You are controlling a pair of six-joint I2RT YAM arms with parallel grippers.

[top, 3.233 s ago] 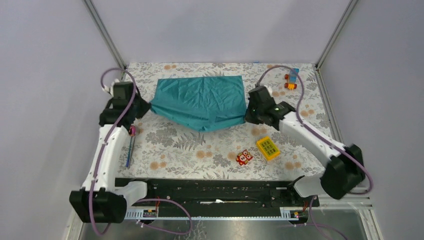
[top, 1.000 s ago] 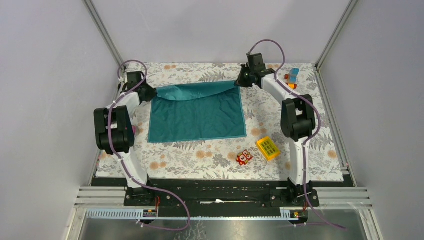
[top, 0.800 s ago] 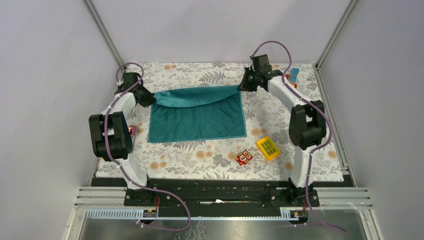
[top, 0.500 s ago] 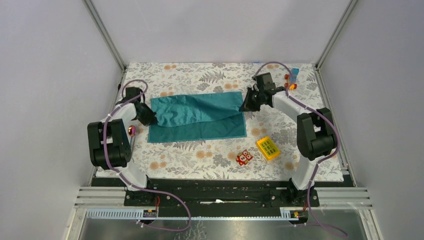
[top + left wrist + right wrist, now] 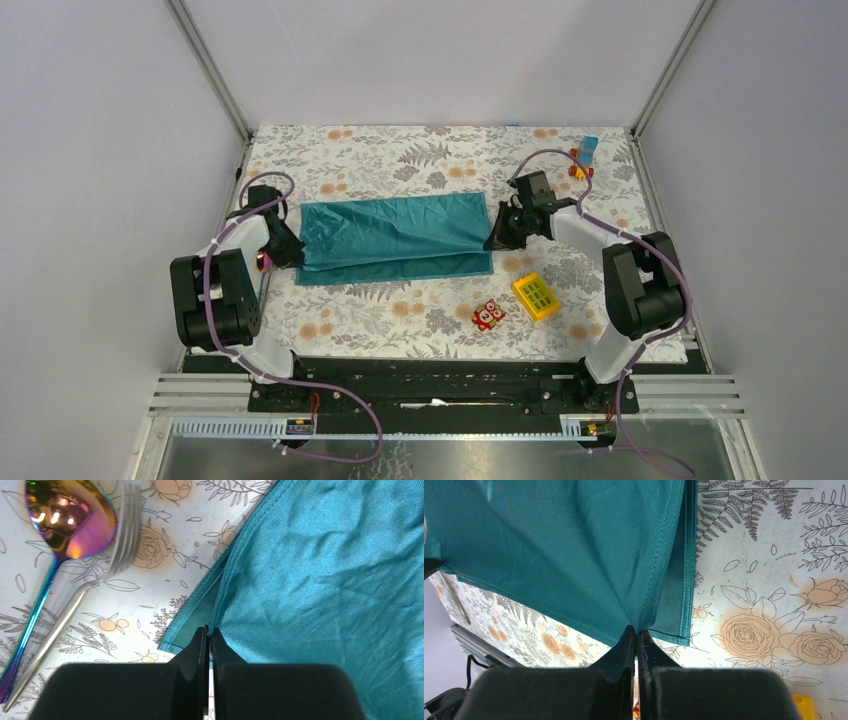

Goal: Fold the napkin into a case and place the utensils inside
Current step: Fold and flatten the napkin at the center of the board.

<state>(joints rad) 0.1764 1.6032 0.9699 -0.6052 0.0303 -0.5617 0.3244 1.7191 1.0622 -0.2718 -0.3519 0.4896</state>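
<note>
The left fingers (image 5: 196, 649) are pressed together on the hem of the napkin (image 5: 325, 570), pinching the upper layer at its left end. A corner of the lower layer pokes out just beside them, flat on the desk (image 5: 150, 595). The right fingers (image 5: 625, 645) are likewise closed on the upper layer's hemmed corner at the napkin's right end, with a strip of the lower layer showing past it.

From above, the napkin (image 5: 395, 230) lies doubled over as a wide band in the middle of the desk, stretched between the two arms, and the lower layer's near edge peeks out along the front.

Left of the napkin, apart from it, a spoon (image 5: 75, 525) (its bowl shining pink and gold) lies beside a silver fork (image 5: 122, 540), bowl against tines.

Nearer the front right sit a yellow gridded block (image 5: 536, 296) and a small red owl toy (image 5: 488, 315), both clear of the cloth.
</note>
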